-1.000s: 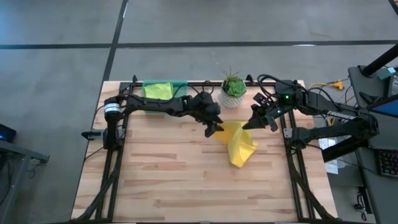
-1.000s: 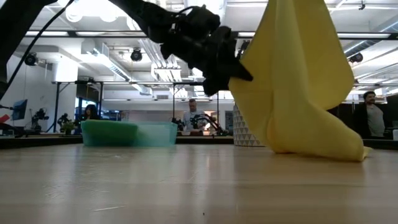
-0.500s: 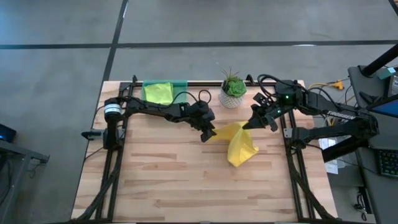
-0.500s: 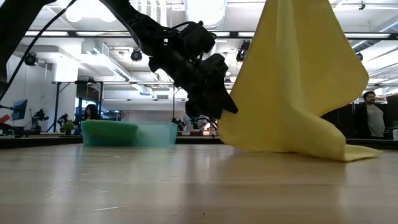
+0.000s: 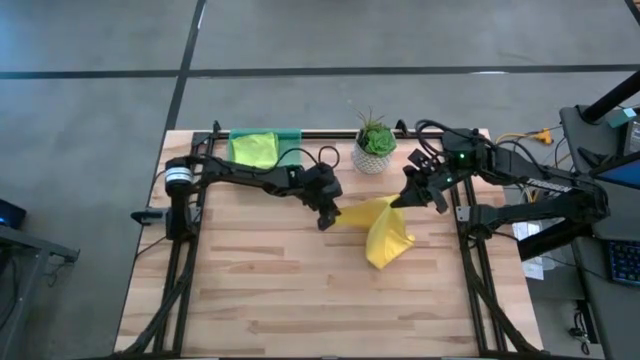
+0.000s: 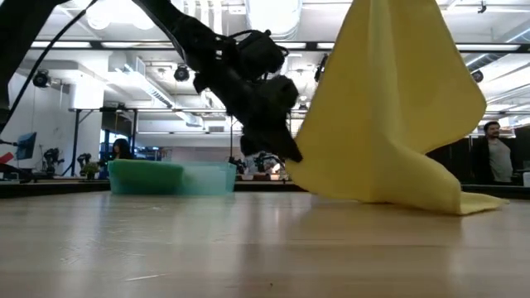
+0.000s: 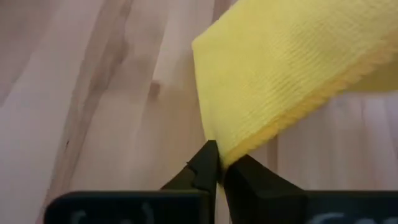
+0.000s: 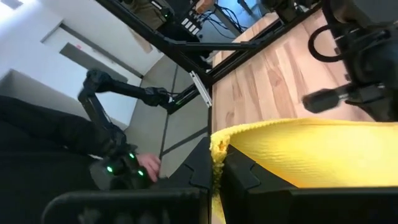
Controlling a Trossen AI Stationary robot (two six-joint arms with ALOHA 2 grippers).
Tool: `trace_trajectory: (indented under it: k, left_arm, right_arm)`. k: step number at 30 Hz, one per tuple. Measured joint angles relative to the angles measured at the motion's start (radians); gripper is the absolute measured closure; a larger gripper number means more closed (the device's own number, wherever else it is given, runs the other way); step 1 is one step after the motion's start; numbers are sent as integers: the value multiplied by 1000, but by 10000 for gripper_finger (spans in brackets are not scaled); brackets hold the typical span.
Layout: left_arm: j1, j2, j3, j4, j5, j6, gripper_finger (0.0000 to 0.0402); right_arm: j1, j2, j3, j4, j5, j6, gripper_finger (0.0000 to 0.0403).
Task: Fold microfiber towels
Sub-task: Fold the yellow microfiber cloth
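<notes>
Yellow microfiber towel (image 5: pixel 383 230) hangs over the table's (image 5: pixel 260 290) middle, lower edge on the wood. Left gripper (image 5: pixel 327 218) pinches one corner low; right gripper (image 5: pixel 400 200) clamps the opposite corner, raised.

bright even overhead light, ceiling lamps (image 6: pixel 124 12) glare in low view; left wrist view soft, bg blurry
</notes>
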Motion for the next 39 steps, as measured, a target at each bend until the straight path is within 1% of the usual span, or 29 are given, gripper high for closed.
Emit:
trace_trajectory:
  k: [3,5,9,11,14,18,21,23,25,26,28,30,31,32,33,34,36,37,39]
  left_arm:
    - [14,-64,8,-149,-18,82,400]
    - [23,-126,8,-266,-50,141,401]
    - [35,-269,8,-433,-96,220,401]
    - [34,-350,8,-483,-132,222,401]
    - [34,-454,8,-513,-147,215,401]
    - [13,-552,8,-555,-149,121,401]
    - [-38,-591,8,-614,-147,49,401]
    - [-94,-604,8,-649,-129,14,401]
    - [-164,-607,8,-662,-76,-32,401]
    - [-203,-608,8,-666,-34,-59,401]
    - [-286,-608,8,-654,74,-123,402]
    - [-371,-608,12,-625,178,-220,402]
    - [-412,-608,17,-601,201,-271,402]
    - [-451,-608,25,-583,202,-309,402]
    - [-483,-608,35,-575,183,-331,402]
    - [-506,-610,44,-575,140,-336,402]
    - [-534,-619,45,-589,20,-333,402]
    - [-537,-620,38,-594,-46,-324,402]
    - [-532,-618,20,-619,-173,-290,402]
  right_arm:
    - [0,-10,1,-15,27,-54,394]
    - [0,-22,1,-45,81,-89,394]
    - [0,-54,1,-107,202,-154,394]
    - [0,-68,1,-135,263,-180,394]
    - [0,-82,1,-156,325,-194,394]
    - [15,-81,1,-199,343,-190,394]
    - [68,-74,-1,-230,343,-170,394]
    - [123,-70,-9,-243,353,-140,394]
    - [202,-69,-14,-243,380,-91,394]
    - [250,-69,-17,-250,397,-59,394]
    - [363,-67,-19,-248,425,30,394]
    - [493,-62,-19,-241,455,136,394]
    - [561,-59,-19,-238,476,191,394]
    - [624,-54,-19,-233,503,242,394]
    - [683,-49,-19,-232,539,287,394]
    - [739,-43,-20,-236,583,317,394]
    - [823,-34,-22,-259,697,337,394]
    - [851,-30,-29,-280,752,339,394]
    - [862,-26,-53,-333,831,339,394]
